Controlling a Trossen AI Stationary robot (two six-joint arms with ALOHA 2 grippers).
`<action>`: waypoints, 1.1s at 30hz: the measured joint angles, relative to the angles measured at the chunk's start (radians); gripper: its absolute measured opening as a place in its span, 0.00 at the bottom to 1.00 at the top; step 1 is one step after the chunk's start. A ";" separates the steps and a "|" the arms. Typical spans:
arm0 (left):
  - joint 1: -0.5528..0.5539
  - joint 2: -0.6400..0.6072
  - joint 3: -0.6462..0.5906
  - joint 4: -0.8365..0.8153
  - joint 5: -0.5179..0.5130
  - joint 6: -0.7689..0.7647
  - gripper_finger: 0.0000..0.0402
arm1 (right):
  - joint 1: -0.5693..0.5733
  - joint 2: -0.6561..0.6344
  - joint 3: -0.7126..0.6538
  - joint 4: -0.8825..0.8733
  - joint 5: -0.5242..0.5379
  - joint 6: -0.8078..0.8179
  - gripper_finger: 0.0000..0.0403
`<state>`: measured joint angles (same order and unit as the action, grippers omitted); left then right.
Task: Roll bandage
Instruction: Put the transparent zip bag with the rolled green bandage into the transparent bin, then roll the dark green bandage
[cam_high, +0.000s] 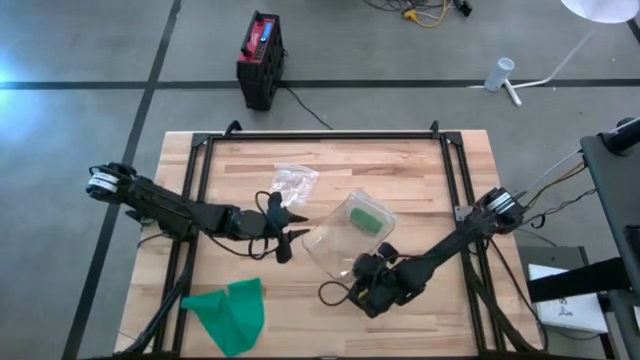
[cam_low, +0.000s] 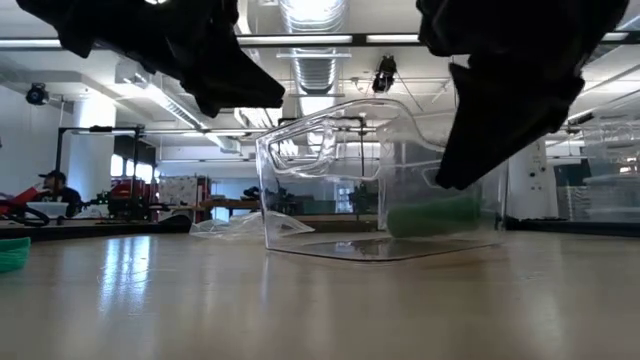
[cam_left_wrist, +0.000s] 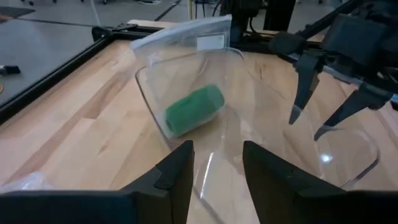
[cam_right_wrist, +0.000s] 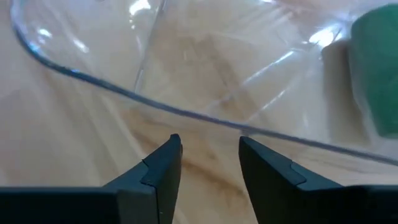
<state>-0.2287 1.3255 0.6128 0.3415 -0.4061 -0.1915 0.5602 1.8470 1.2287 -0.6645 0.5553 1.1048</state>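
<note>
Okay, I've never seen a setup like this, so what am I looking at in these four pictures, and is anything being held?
This is a two-armed robot at a wooden table. One picture looks straight down from above, one looks level across the tabletop, and two come from cameras on the arms' wrists.

In the middle lies a clear plastic bin with a rolled green bandage inside. A flat green bandage piece lies near the front edge, and a small crumpled plastic wrapper lies farther back.

The left gripper sits at one side of the bin's mouth, and the right gripper at the other. Both have their fingers apart, and neither holds anything; the bin's edge lies just ahead of them.
</note>
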 joint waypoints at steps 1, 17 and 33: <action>0.000 -0.002 0.000 0.002 0.000 0.000 0.32 | -0.011 0.001 0.004 0.001 0.003 -0.019 0.37; -0.110 -0.092 0.015 0.159 0.038 0.146 0.32 | -0.122 -0.005 0.008 0.000 -0.005 -0.276 0.23; -0.136 -0.106 0.015 0.343 0.144 0.256 0.30 | -0.020 -0.018 0.008 0.096 0.099 -0.314 0.18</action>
<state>-0.3649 1.2198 0.6281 0.6845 -0.2620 0.0644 0.5406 1.8290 1.2362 -0.5684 0.6545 0.7911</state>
